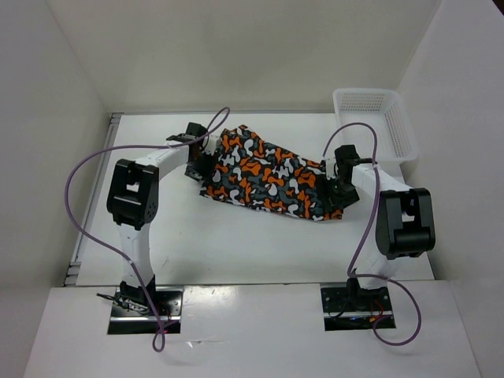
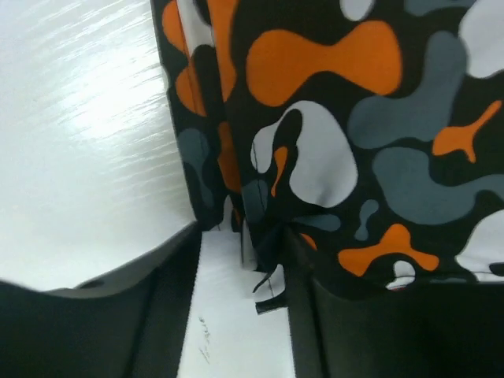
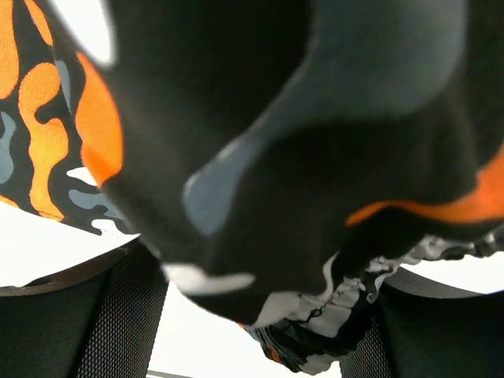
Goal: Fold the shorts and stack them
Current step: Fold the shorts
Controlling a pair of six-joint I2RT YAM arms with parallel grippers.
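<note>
You see the shorts (image 1: 272, 177) lying across the tabletop (image 1: 236, 244): left jaws parted around 1 hem, right jaws clenched on bunched fabric.

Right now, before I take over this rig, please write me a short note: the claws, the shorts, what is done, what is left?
Left claw: at the left edge of the shorts, hem between its fingers; I cannot confirm a firm grip.
Right claw: at the right edge, bunched cloth between its fingers; grip also unclear.
Shorts: spread across mid-table between the two claws; no neat fold visible.
Basket: far right corner, apart from the shorts.
Done: one claw at each end of the shorts.
Left: fold them, then stack.
</note>
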